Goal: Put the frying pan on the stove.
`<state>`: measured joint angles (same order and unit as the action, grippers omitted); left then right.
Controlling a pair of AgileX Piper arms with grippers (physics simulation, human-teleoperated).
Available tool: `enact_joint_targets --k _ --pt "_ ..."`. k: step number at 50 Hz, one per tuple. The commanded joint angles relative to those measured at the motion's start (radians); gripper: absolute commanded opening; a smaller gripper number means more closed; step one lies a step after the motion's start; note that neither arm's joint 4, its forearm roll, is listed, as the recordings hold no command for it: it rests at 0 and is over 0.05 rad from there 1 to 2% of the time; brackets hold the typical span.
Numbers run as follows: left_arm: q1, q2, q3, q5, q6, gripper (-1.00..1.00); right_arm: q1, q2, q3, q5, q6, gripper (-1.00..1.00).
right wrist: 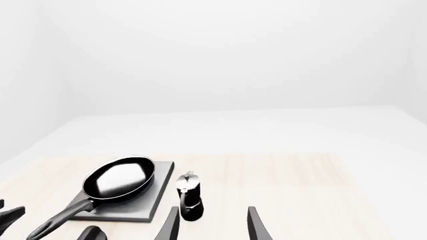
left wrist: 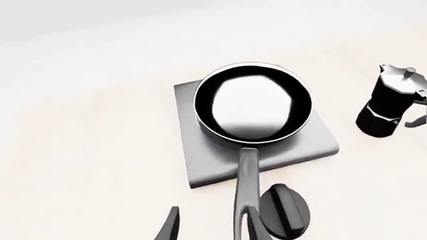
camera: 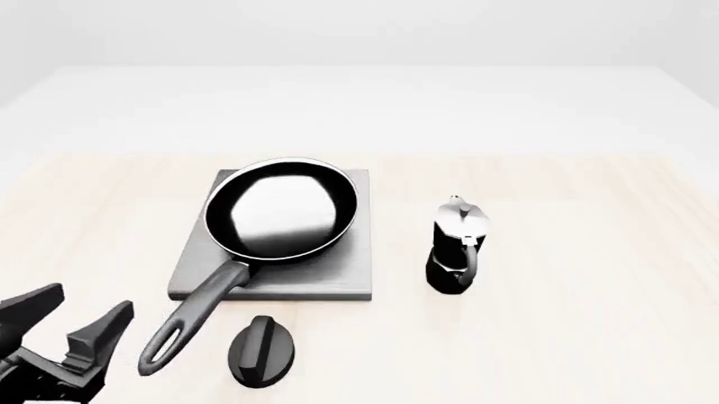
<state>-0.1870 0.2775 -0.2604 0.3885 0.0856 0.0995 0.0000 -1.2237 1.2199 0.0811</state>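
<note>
on the table (camera: 584,337), frying pan (camera: 283,210) sits on stove (camera: 337,273), left pincer (camera: 70,324) spread

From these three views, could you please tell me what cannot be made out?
- Stove rings: hidden under the frying pan in every view.
- Right gripper: absent from the front view; the right wrist view's edge cuts off its jaws.
- Black knob: cut off by the right wrist view's edge.
- Moka pot: details too small in the right wrist view.
</note>
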Motion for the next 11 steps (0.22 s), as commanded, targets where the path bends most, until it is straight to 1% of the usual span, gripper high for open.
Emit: enact_joint_targets --k 1,3,7,11 --pt "0.070 -0.038 0.015 -0.050 0.003 1.00 0.000 0.000 -0.001 0.000 -0.001 1.00" --pt "0.067 -0.057 0.010 -0.048 -0.014 1.00 -0.001 0.000 -0.001 0.000 -0.001 1.00" --pt "0.081 -0.060 0.032 -0.075 0.000 1.00 -0.001 0.000 0.000 0.000 -0.001 1.00" --pt "0.105 -0.128 0.018 -0.032 0.002 1.00 -0.002 0.000 0.000 0.000 -0.001 1.00"
